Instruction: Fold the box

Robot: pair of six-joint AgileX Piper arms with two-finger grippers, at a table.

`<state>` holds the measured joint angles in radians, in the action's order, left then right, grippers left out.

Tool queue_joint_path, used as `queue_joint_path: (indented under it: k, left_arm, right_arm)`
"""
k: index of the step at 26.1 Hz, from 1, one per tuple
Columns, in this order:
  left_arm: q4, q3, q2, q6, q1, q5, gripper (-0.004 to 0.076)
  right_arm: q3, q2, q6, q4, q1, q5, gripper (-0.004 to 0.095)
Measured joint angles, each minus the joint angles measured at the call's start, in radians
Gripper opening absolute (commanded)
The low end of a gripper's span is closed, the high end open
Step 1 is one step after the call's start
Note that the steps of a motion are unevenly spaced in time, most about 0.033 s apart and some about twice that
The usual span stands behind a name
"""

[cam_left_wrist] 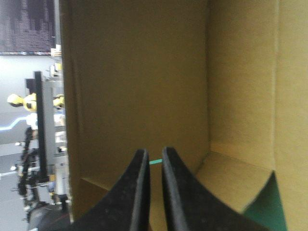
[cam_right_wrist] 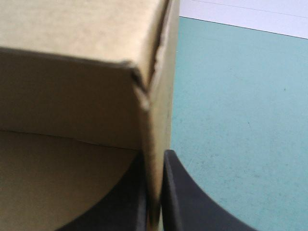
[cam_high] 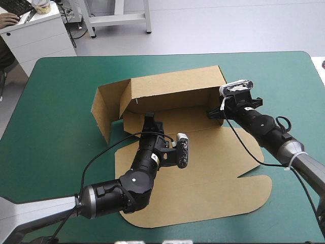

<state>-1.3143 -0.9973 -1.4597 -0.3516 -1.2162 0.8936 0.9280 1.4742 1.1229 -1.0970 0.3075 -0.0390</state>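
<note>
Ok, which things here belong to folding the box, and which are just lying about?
For the job:
box, walls partly raised
right gripper, shut on a wall at its right end
left gripper, reaching in between the raised walls

Just there:
table, which only bears the box; I see no other loose thing on it

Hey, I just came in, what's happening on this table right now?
Two robot arms are partway through folding a brown box on the teal-green table. Its back wall and left wall stand up, while the lid lies flat toward the near edge. The right tool is shut on the right end of the back wall, holding it upright. The left tool reaches inside the box toward the back left corner, nearly shut, with nothing visibly gripped.
</note>
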Motion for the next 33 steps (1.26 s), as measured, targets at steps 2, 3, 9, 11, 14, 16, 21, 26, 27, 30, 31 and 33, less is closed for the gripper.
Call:
queue_joint_path:
  k: [2,3,9,11,14,16,21,26,27,30,31,33]
  left_arm:
    - [0.125,-0.038,0.0,0.088,0.021,-0.002,0.0014]
    - [0.212,-0.07,0.0,0.147,0.042,-0.002,0.0014]
    - [0.915,-0.368,-0.002,0.619,0.28,0.089,0.0014]
    - [1.089,-0.461,-0.008,0.686,0.403,0.144,0.0014]
    - [1.276,-0.577,-0.012,0.71,0.642,0.186,0.0014]
    - [1.393,-0.635,-0.012,0.709,0.794,0.184,0.0014]
    - [1.693,-0.664,-0.012,0.709,1.19,0.172,0.0014]
    - [1.875,-0.536,-0.012,0.712,1.5,0.176,0.001]
    - [1.937,-0.464,-0.012,0.729,1.573,0.169,0.0009]
    - [2.119,-0.315,-0.012,0.796,1.684,0.15,0.0002]
    - [2.186,-0.255,-0.012,0.83,1.722,0.142,0.0002]
    - [2.244,-0.198,-0.012,0.864,1.754,0.122,0.0002]
  right_arm:
    - [0.001,0.0,0.0,0.0,0.0,0.0,-0.002]
    - [0.001,0.0,0.0,0.0,0.0,0.001,-0.002]
    - [0.003,0.0,0.0,0.0,0.0,0.008,-0.002]
    - [0.003,0.0,0.0,0.0,0.0,0.019,-0.002]
    - [0.003,0.0,0.0,0.0,0.0,0.039,-0.002]
    - [0.003,0.0,0.0,0.0,0.0,0.048,-0.002]
    - [0.003,0.0,-0.008,0.0,0.0,0.053,-0.002]
    - [0.003,0.001,-0.03,0.001,0.0,0.056,-0.0012]
    - [0.003,0.005,-0.046,0.001,0.0,0.051,-0.0012]
    - [0.003,0.022,-0.068,0.001,0.0,0.048,-0.0009]
    - [0.003,0.03,-0.077,0.001,0.0,0.052,-0.0008]
    - [0.011,0.034,-0.081,0.002,-0.01,0.082,0.0001]
